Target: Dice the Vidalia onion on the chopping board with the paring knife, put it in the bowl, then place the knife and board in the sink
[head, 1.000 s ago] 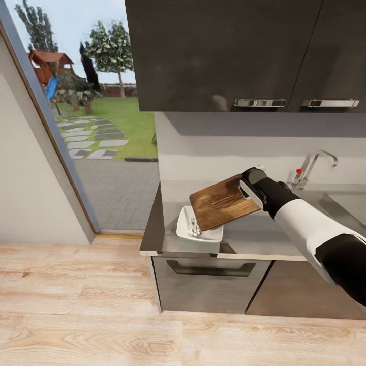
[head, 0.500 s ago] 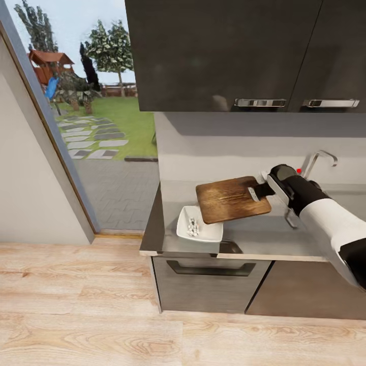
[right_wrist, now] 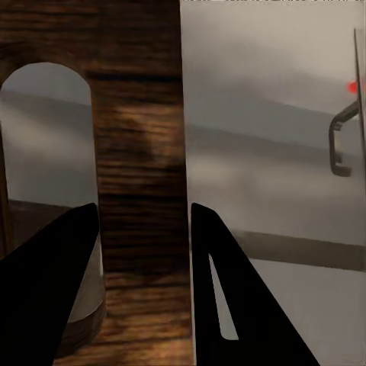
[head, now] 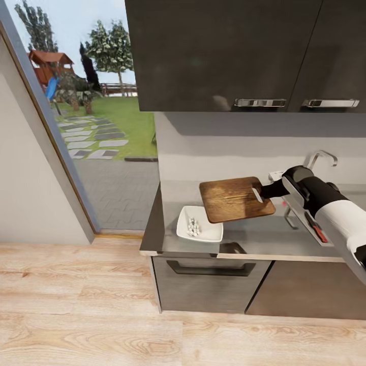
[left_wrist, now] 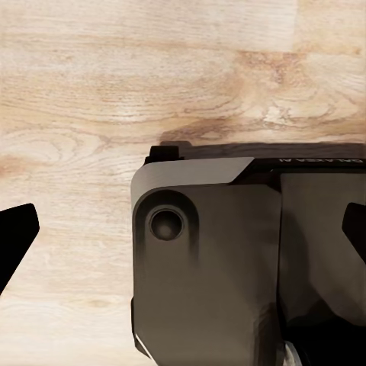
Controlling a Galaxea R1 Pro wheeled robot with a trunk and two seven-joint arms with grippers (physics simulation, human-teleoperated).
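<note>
My right gripper (head: pixel 263 192) is shut on the handle-hole end of the brown chopping board (head: pixel 235 199) and holds it nearly level above the grey countertop (head: pixel 254 236). In the right wrist view the board (right_wrist: pixel 141 152) sits between the two dark fingers (right_wrist: pixel 53 297). Left of and below the board stands the white bowl (head: pixel 207 235) with pale diced onion bits (head: pixel 193 227) inside. The paring knife's red handle (head: pixel 319 234) peeks out on the counter under my right forearm. The sink is mostly hidden behind that arm; its chrome tap (head: pixel 321 156) rises behind. My left gripper (left_wrist: pixel 183 236) is open over the floor.
Dark wall cabinets (head: pixel 229 51) hang low over the counter. A glass door (head: pixel 76 101) at the left looks onto a garden. A drawer front (head: pixel 211 284) sits under the counter, and pale wooden floor (head: pixel 101 315) lies in front. The robot's dark base (left_wrist: pixel 229 267) is under my left hand.
My right arm has carried the chopping board to the right, away from above the bowl, and brought it from a downward tilt to nearly level. The knife's red handle has come into view.
</note>
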